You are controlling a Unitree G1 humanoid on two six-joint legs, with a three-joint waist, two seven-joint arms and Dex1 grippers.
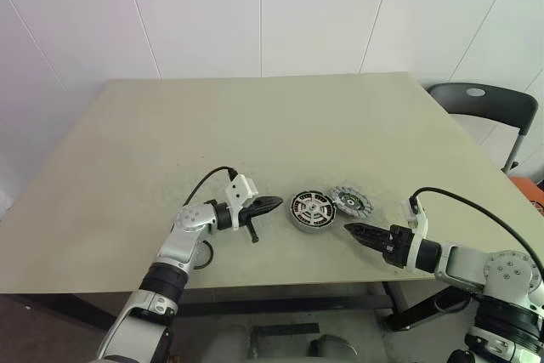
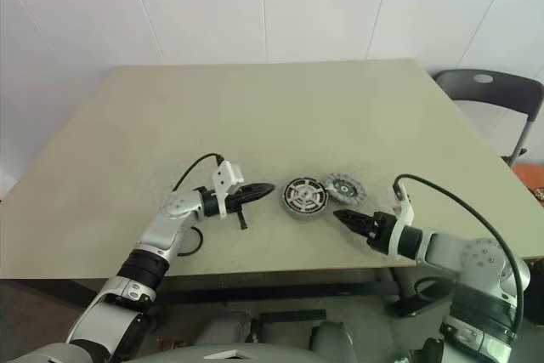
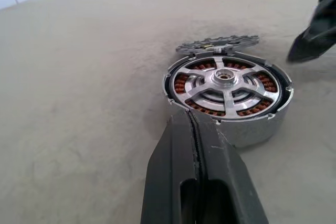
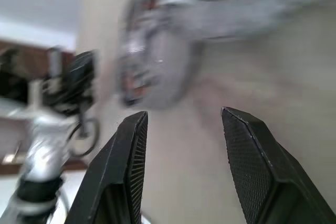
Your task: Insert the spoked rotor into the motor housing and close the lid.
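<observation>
The spoked rotor (image 3: 227, 84) sits inside the motor housing (image 1: 310, 211) near the table's (image 1: 255, 133) near edge. The lid (image 1: 349, 201) leans on the housing's right side. Left gripper (image 1: 272, 205), clenched empty, lies just left of it; right gripper (image 1: 353, 230), fingers parted and empty, hovers near right
</observation>
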